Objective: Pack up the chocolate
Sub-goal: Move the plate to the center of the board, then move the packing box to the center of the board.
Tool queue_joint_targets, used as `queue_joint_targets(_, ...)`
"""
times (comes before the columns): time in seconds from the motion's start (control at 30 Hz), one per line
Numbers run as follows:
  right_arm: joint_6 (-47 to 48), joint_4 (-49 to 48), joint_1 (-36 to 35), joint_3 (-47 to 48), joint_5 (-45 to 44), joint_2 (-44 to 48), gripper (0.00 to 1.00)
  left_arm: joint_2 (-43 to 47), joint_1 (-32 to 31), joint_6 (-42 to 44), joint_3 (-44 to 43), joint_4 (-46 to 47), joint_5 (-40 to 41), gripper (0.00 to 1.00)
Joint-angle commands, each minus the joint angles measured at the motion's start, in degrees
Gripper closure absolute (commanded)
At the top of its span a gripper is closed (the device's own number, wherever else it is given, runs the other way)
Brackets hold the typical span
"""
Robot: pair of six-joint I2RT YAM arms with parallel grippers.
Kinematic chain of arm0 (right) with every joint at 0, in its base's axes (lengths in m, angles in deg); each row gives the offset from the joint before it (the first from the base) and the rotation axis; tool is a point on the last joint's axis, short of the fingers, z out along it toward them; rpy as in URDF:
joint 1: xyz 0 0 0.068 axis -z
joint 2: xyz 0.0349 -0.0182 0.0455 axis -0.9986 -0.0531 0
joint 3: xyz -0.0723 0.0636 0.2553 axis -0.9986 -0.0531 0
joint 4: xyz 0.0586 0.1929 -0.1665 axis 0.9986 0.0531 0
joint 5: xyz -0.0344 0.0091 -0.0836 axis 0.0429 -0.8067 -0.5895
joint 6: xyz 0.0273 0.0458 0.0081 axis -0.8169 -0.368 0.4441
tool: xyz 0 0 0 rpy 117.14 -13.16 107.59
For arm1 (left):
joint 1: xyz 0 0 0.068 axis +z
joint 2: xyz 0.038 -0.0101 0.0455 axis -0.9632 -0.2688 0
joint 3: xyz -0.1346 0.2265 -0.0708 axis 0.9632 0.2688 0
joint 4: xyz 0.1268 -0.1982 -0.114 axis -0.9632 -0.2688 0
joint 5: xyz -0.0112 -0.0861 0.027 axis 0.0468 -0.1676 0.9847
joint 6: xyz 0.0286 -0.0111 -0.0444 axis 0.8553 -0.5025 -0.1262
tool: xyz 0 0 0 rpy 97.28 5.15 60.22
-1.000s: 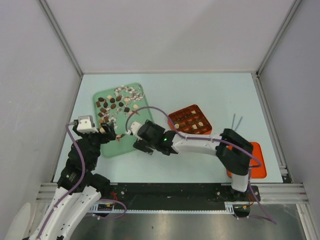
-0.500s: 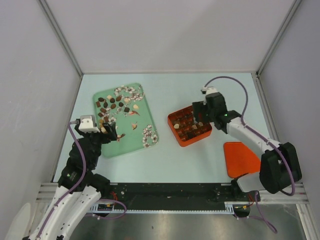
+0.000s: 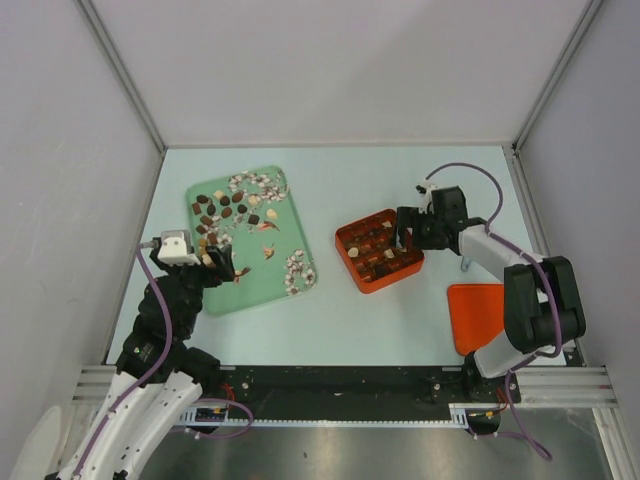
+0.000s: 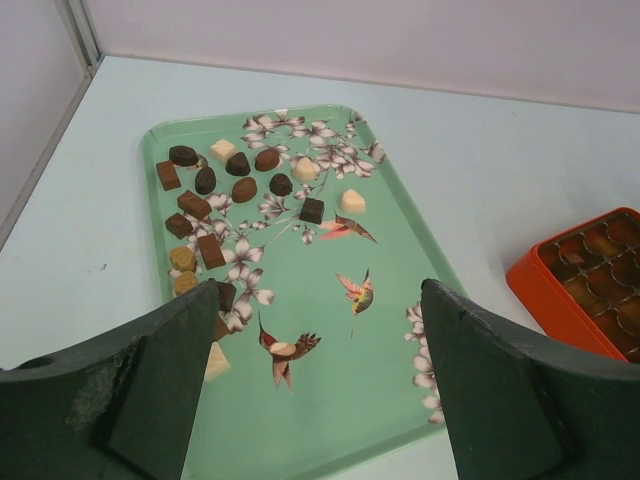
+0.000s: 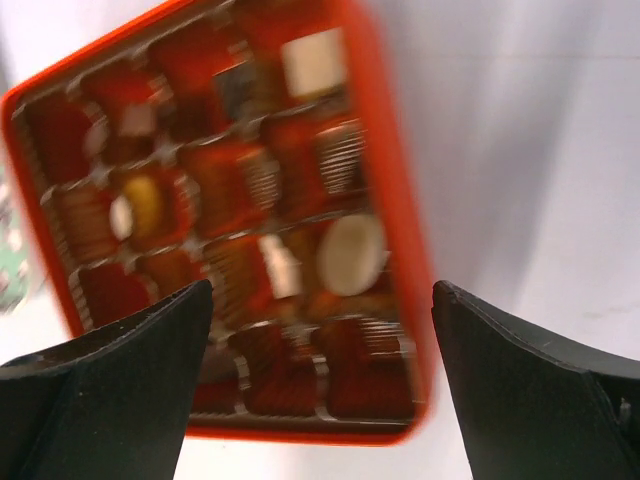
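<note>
— So, where is the chocolate (image 4: 244, 189)?
— Mostly loose on the green tray (image 3: 250, 295), on the left side of the desk (image 3: 340, 330). The pieces bunch toward the tray's far left corner: dark ones, with a few cream and tan. More sit in the cells of the orange box (image 3: 372, 286), near the desk's middle, a little to the right.
— And the left pincer (image 3: 225, 267)?
— It hovers over the tray's near left edge, jaws spread wide, nothing between them.
— The right pincer (image 3: 405, 232)?
— Above the box's right-hand side, jaws wide apart too, and empty. Its own camera's picture is blurred, so I cannot tell which cell it is over.
— That flat orange thing?
— The lid (image 3: 478, 318), lying by the desk's near right edge, apart from the box.
</note>
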Motion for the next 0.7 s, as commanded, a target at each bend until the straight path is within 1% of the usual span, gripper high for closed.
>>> queue_joint_targets(0.0,-0.8,-0.1,-4.1,-1.8,7.7,4.5,0.06,0.1,0.4,0.4,0.1,1.4,-0.9,0.13)
queue_joint_targets(0.1,-1.6,2.2,-7.0,-3.1,8.8,6.7,0.07,0.1,0.4,0.3,0.1,1.3,-1.2,0.13)
queue_joint_targets(0.17,-1.1,4.0,-9.1,-3.7,7.8,9.7,0.07,0.2,0.4,0.4,0.1,1.4,-1.2,0.13)
queue_joint_targets(0.27,-1.5,7.0,-10.2,-4.6,6.0,14.6,0.07,0.2,0.4,0.4,0.1,1.4,-1.5,0.13)
queue_joint_targets(0.3,-1.8,9.0,-10.3,-4.8,1.5,15.9,0.07,0.3,0.4,0.4,0.1,1.5,-1.5,0.13)
queue_joint_targets(0.37,-3.9,11.5,-10.4,-5.3,-4.8,20.1,0.07,0.2,0.4,0.4,0.1,1.4,-1.6,0.13)
queue_joint_targets(0.4,-5.1,13.9,-10.0,-5.6,-10.9,21.5,0.07,0.3,0.4,0.3,0.1,1.4,-1.7,0.13)
queue_joint_targets(0.47,-7.1,16.3,-9.5,-6.6,-16.8,25.2,0.09,0.4,0.4,0.3,0.1,1.3,-1.7,0.13)
queue_joint_targets(0.5,-9.7,18.5,-9.2,-6.9,-21.0,26.2,0.09,0.5,0.4,0.3,0.1,1.3,-1.7,0.13)
queue_joint_targets(0.67,-15.7,23.1,-5.7,-10.7,-23.3,29.3,0.13,1.0,0.4,0.2,0.0,1.3,-1.6,0.13)
